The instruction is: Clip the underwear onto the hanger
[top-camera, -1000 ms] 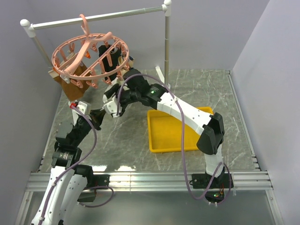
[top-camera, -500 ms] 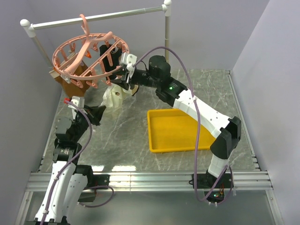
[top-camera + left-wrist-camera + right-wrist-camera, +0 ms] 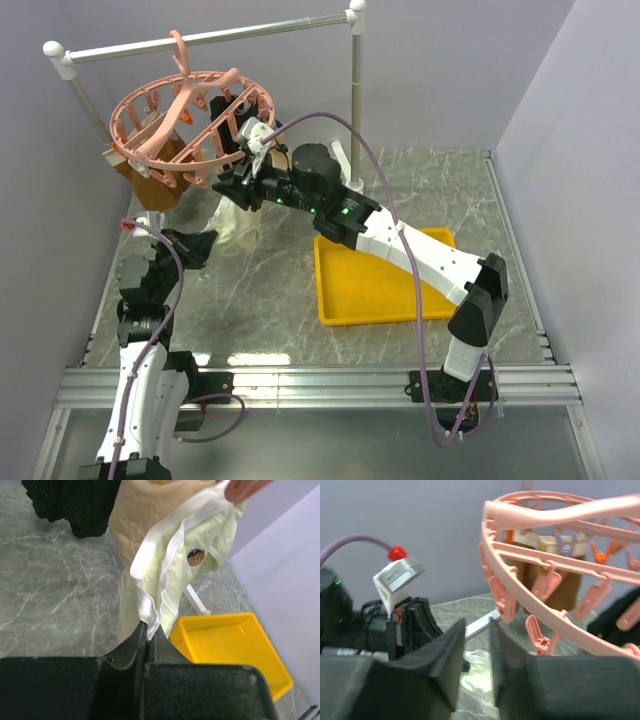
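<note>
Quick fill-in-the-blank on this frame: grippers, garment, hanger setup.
The left gripper is shut on the ____ trim of the underwear.
The tray on the table is ____.
The hanger hangs from a metal ____.
The right gripper, beside the hanger, holds ____.
Missing words: white; yellow; rail; nothing.

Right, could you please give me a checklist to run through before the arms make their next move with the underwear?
1. Jaws of the left gripper shut on the waistband of the underwear: ok.
2. Top corner of the underwear held by a pink clip: cannot tell.
3. Jaws of the right gripper slightly apart, no fabric between them: ok.
4. The hanger has free clips beside the right gripper: ok.
</note>
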Available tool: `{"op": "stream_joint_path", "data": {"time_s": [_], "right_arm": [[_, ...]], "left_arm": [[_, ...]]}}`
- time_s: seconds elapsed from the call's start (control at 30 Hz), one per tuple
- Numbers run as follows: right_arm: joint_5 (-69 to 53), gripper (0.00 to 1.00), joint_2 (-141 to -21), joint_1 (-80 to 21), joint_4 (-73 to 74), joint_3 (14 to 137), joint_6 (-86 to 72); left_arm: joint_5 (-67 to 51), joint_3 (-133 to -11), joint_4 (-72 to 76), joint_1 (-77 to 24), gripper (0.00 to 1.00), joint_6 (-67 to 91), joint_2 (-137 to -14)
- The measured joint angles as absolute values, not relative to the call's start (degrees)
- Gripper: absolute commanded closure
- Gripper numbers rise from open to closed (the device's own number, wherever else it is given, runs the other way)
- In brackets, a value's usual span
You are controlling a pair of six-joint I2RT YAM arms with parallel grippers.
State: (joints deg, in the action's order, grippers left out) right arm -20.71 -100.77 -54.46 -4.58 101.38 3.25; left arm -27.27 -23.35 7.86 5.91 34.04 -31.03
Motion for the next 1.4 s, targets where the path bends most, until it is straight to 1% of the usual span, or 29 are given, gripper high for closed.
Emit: {"op": "stream_joint_path", "data": {"time_s": [0.1,0.23,0.47,0.6,0.9,1.17,1.4], "right_arm": [[-13.56,0.58,-100.97,-56.53,-4.73,101.45,2.48],[-4.27,0.56,-101.27,-59.31,-6.9,100.38,1.48],[4.6,0.48,-102.74,-62.33,-14.35,96.2,0.25],[7.64,0.49,-105.21,-63.02,-17.82,96.03,-0.38],[17.39,0.51,-111.68,-64.55,-18.76,100.22,-1.06],[20.1,0.51,-112.31,-64.2,-20.6,101.62,-1.91],[20.86,0.55,-112.27,-61.04,-20.8,101.69,-3.25]], "left_arm": [[-28.29,-22.96,10.15,7.7,1.0,36.93,-32.21],[-30.37,-21.82,13.91,8.49,1.0,40.99,-34.04],[-32.71,-21.1,16.53,8.49,1.0,44.03,-35.09],[-33.23,-20.95,16.4,8.49,1.0,43.92,-34.72],[-33.21,-20.21,15.9,8.49,1.0,42.48,-32.64],[-33.21,-19.86,14.7,8.49,0.99,40.93,-31.68],[-33.23,-19.86,15.16,8.49,1.0,39.86,-32.23]]}}
